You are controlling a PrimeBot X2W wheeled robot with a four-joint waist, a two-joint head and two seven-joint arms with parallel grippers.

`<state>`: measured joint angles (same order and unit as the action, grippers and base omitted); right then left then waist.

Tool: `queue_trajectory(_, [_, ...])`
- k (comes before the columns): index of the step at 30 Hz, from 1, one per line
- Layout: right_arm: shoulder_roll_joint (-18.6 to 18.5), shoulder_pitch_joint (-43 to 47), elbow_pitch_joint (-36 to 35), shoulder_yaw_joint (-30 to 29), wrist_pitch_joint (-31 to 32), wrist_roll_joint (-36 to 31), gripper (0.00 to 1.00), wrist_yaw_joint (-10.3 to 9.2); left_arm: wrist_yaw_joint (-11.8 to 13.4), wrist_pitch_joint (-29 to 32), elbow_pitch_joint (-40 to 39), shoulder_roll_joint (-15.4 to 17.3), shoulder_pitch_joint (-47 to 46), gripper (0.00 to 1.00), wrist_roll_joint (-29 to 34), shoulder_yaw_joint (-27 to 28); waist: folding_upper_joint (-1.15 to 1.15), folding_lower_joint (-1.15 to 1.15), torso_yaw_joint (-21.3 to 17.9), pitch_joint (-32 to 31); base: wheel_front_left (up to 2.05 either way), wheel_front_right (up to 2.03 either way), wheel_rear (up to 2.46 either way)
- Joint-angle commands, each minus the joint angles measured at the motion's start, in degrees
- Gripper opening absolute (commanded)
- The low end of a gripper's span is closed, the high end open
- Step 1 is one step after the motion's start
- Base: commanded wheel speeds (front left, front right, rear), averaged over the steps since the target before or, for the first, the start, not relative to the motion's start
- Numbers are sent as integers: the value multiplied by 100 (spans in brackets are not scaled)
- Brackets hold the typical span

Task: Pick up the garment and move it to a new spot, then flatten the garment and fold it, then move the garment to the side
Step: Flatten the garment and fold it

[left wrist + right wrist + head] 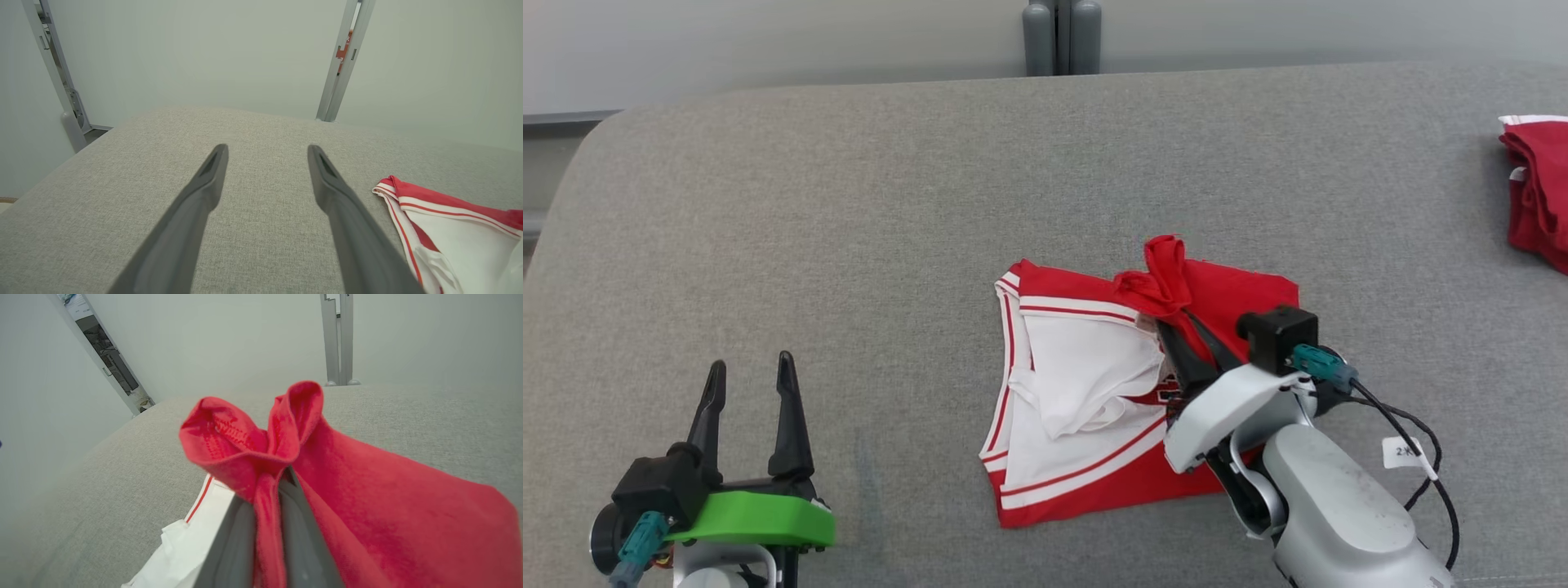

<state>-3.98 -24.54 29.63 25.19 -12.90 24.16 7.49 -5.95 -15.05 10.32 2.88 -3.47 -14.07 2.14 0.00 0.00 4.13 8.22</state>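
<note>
Red fabric is clamped between the closed fingers of the right gripper [1176,320] [267,486], and a bunched fold of it is raised just past the fingertips. From that pinch the garment [1078,384] [461,237] [367,490] is spread outward. Its plain red panel is draped to the gripper's right. Its white panel with red stripes is laid rumpled to the gripper's left and back toward the wrist. All of it is borne by a grey fabric surface [849,245] [102,183] [122,477].

Well to the left of the right gripper, apart from the garment, the left gripper [752,365] [267,153] is held over bare surface, with its fingers parted and nothing between them. Far to the right, a heap of red clothing [1539,188] is seen at the surface's edge. Beyond the fingertips, at the far edge, grey posts [1062,37] are set upright.
</note>
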Motion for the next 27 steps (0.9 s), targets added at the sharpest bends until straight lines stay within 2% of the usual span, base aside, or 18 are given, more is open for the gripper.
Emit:
queue_trajectory(1, [35, -136, 82, 99, 5, -34, 0, 0, 35, -14, 25, 6, -119, 100, -48, -24, 0, 0, 104, 65, 0, 0, 0])
queue_trajectory(5, [93, -350, 380, 333, -3, 38, 0, 0, 44, -14, 86, 6, -190, 100, -93, -135, 0, 0, 230, 91, 0, 0, 0])
queue_trajectory(15, [102, -713, 818, 1033, -163, 817, 0, 0, 73, -14, 204, 5, -317, 100, -185, -297, 0, 0, 339, 159, 0, 0, 0])
queue_trajectory(16, [100, -757, 896, 1076, -183, 838, 11, 0, 74, -14, 214, 6, -334, 100, -188, -324, 0, 0, 334, 166, 0, 0, 0])
queue_trajectory(17, [99, -790, 958, 1123, -185, 835, 85, 0, 74, -14, 226, 6, -348, 100, -193, -338, 0, 0, 331, 171, 0, 0, 0])
queue_trajectory(18, [103, -813, 1017, 1183, -194, 882, 100, 0, 74, -14, 235, 6, -359, 100, -202, -355, 0, 0, 325, 176, 0, 0, 0])
queue_trajectory(23, [101, -957, 1059, 1115, -234, 890, 100, 0, 89, -14, 259, 6, -379, 100, -213, -369, 0, 0, 246, 160, 0, 0, 0])
queue_trajectory(27, [99, -848, 638, 642, -227, 536, 100, 0, 95, -14, 253, 7, -303, 100, -190, -342, 0, 0, 132, 100, 0, 0, 0])
